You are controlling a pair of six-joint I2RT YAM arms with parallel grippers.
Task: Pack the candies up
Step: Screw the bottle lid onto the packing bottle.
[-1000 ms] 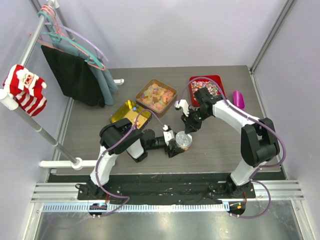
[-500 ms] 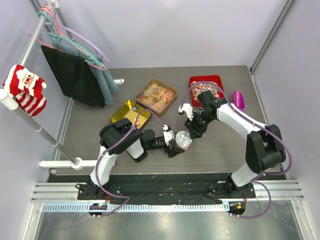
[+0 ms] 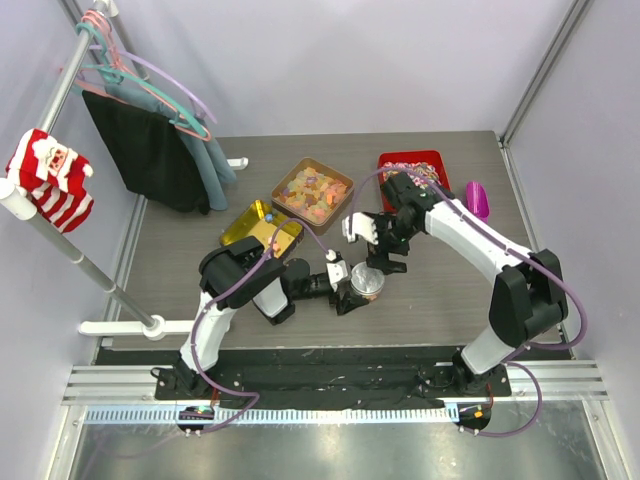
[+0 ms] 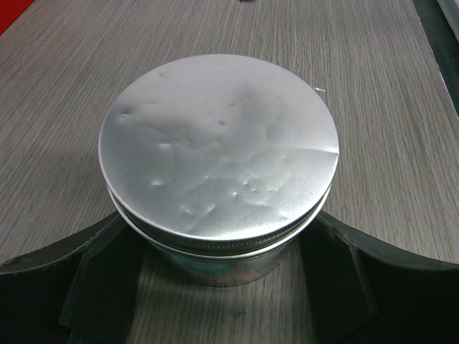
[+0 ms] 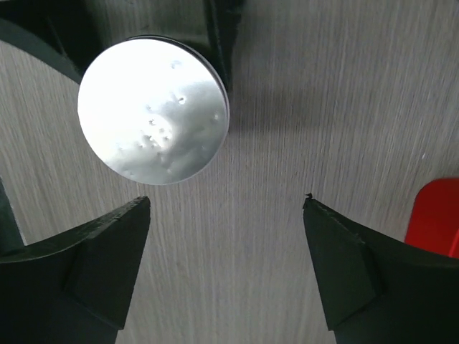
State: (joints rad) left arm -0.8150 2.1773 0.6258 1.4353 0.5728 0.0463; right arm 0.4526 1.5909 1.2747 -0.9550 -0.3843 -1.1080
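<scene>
The grey wooden table (image 3: pixel 450 290) fills the floor of a pale-walled booth. Its widest bare stretch runs along the near edge and the right front, ahead of the arm bases. A clothes rack (image 3: pixel 60 100) with hangers and dark garments crowds the left side and the back-left corner. Along the back stand a brown tray (image 3: pixel 287 174) of pale gummies and a red tray (image 3: pixel 440 157), with a gold tin (image 3: pixel 240 228) nearer on the left and a magenta object (image 3: pixel 478 198) just beside the red tray near the right edge.

At mid-table a small jar (image 3: pixel 368 283) stands upright under a dented silver lid. The left gripper (image 3: pixel 352 288) clamps its sides, a finger pressed to each flank. The right gripper (image 3: pixel 382 262) hangs just behind the jar with its fingers spread wide and nothing between them; in its wrist view the lid lies ahead and to the left.

The candies (image 3: pixel 428 175) lie in the red tray, behind the right gripper and well apart from it, partly hidden by that arm.
</scene>
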